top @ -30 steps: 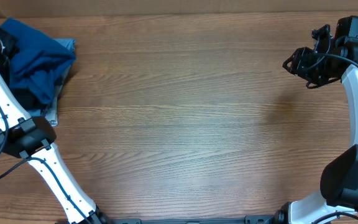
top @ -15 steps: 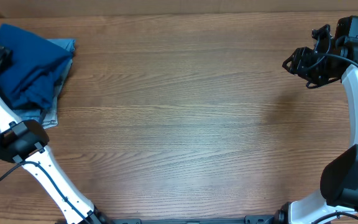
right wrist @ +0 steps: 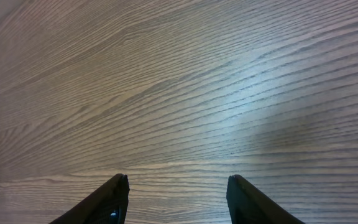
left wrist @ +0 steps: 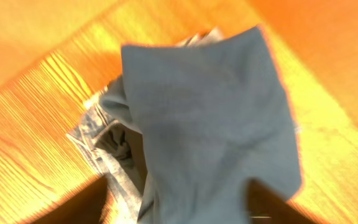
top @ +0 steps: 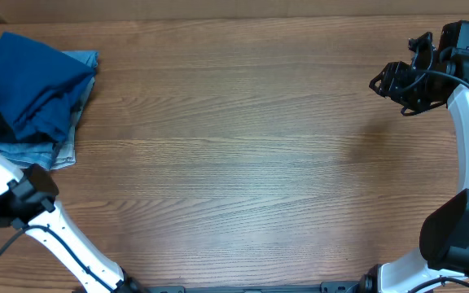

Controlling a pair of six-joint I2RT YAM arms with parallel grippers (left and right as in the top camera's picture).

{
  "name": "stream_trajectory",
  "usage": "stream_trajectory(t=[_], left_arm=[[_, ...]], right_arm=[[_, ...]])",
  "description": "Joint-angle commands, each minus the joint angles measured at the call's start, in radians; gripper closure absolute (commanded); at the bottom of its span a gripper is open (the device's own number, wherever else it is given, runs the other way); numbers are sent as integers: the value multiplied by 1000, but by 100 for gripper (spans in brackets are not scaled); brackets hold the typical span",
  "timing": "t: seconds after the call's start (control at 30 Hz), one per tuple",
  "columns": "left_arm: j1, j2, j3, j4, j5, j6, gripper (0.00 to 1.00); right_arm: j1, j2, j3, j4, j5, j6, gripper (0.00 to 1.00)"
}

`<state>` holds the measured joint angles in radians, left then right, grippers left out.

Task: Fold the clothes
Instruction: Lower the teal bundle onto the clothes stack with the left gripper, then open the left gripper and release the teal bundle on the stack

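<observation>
Drawn back toward the table's left edge over the past second, the left arm (top: 23, 191) has come off the blue shirt (top: 31, 85), and its pincer no longer shows from overhead. The shirt lies in a loose, rumpled heap at the far left corner of the table (top: 243, 163), resting on a pair of light denim jeans (top: 62, 150) whose edges show at its right and near sides. In the blurred left wrist view, the left pincer (left wrist: 176, 186) stands released, its two dark fingers apart above the shirt and jeans. Bare wood fills the middle of the table. At far right, the right pincer (right wrist: 178, 180) hangs released over the tabletop, fingers spread with nothing between them, unmoved.
</observation>
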<state>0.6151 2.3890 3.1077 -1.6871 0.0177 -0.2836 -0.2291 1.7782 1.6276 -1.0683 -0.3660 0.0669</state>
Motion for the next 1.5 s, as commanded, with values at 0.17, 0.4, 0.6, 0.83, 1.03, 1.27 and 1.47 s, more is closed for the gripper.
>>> stream_trajectory(t=[0.17, 0.4, 0.6, 0.83, 1.03, 1.27, 1.47], left_arm=[[-7, -24, -121, 33, 58, 159, 96], [-21, 11, -267, 204, 295, 303, 96], [-38, 14, -407, 208, 185, 306, 96], [-38, 14, -657, 204, 106, 228, 96], [-38, 14, -836, 288, 106, 223, 96], [-38, -57, -765, 289, 117, 223, 96], [-37, -216, -714, 333, 116, 196, 93]], right_arm=[[-1, 0, 2, 4, -1, -2, 36], [-1, 0, 2, 0, -2, -2, 35], [-1, 0, 2, 2, -2, -2, 32], [-1, 0, 2, 4, -1, -3, 32], [-1, 0, 2, 8, -1, -3, 30], [-1, 0, 2, 10, -1, -3, 30], [-1, 0, 2, 12, -2, -3, 30]])
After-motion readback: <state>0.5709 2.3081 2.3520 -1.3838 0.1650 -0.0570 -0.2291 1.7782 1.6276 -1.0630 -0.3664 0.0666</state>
